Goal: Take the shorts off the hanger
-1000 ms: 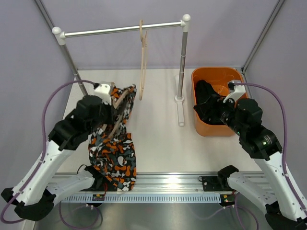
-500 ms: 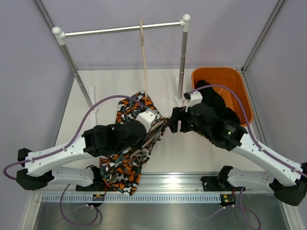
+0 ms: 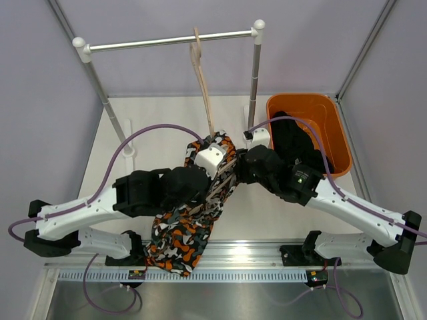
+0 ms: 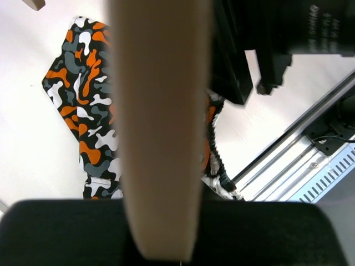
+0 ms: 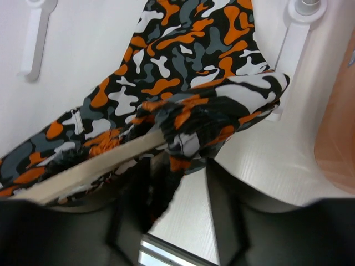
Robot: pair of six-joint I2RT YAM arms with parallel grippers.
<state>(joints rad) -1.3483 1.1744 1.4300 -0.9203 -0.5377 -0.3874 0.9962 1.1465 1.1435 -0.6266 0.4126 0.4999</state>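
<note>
right pincer (image 5: 177, 177) at shorts (image 5: 183, 66) edge

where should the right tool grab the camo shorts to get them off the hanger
Grip the bunched fold of the patterned shorts where it humps over the wooden hanger. Come from the side where the right tool sits: the fold stands proud of the wood there, while the left tool holds the hanger.

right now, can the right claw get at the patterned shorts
Likely yes: the right claw sits right against the patterned shorts, which hang on the hanger held by the left claw. Nothing is between them.
</note>
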